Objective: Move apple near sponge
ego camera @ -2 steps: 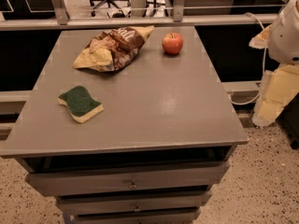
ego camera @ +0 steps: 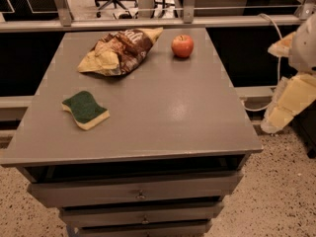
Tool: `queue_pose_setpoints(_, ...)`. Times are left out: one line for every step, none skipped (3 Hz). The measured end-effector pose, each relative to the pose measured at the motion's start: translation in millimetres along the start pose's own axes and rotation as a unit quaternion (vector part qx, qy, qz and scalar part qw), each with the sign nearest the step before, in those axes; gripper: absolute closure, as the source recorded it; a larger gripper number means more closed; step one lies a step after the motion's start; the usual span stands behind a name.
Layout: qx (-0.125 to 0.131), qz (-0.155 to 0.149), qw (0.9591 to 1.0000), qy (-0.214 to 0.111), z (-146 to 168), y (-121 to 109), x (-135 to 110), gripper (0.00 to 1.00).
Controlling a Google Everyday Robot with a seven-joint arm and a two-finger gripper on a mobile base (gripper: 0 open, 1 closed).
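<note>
A grey surface tops a cabinet of drawers standing on a speckled floor. The robot's pale arm hangs beyond the surface's right edge, and its gripper points down toward the floor beside the cabinet; the jaws are spread wide. A crumpled brown-and-yellow snack bag lies at the far left of the surface. The green-topped sponge rests flat near the left edge, closer to the camera than the bag. The red apple stands upright at the far side, just right of the bag. It is well apart from the sponge and from the jaws, with the surface's right edge between apple and gripper.
</note>
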State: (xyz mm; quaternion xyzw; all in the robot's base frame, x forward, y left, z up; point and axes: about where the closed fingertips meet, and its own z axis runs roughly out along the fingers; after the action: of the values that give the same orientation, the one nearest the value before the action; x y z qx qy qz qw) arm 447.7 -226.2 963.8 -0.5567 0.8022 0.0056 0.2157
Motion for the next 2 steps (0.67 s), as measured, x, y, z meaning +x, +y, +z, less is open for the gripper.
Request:
queue_pose_setpoints(0.033, 0.068, 0.9949, -0.067, 10, -21, 16, 0.0)
queue_pose_setpoints(0.082, 0.113, 0.9772, -0.16, 31, -57, 33, 0.0)
